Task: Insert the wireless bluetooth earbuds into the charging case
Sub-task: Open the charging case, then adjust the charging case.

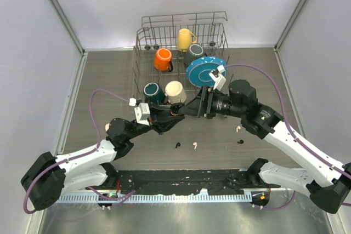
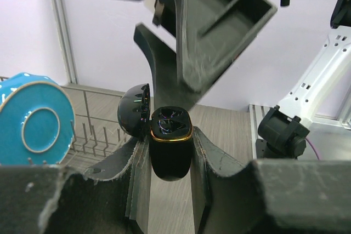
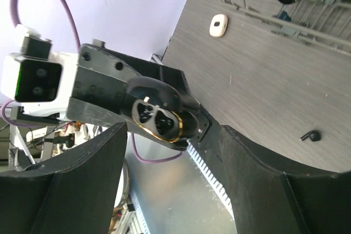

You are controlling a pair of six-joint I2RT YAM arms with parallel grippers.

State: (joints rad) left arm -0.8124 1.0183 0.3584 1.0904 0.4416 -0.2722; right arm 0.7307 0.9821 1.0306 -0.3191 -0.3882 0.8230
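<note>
My left gripper (image 2: pixel 171 154) clamps the glossy black, gold-rimmed charging case (image 2: pixel 170 130), lid open, mid-bench; my right gripper (image 3: pixel 174 182) gapes opposite.

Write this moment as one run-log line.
left fingers: shut on open black gold-rimmed charging case | right fingers: open, empty, facing case | four black and white stemmed earbuds: loose on grey-brown table

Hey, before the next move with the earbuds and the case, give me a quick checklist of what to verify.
1. The black charging case clamped in the left gripper: ok.
2. Its lid open: ok.
3. The right gripper holding an earbud: not ok, it is open and empty.
4. Earbuds loose on the table: ok, black earbud, white earbud, second white earbud, second black earbud.
5. Case wells empty: cannot tell.
</note>
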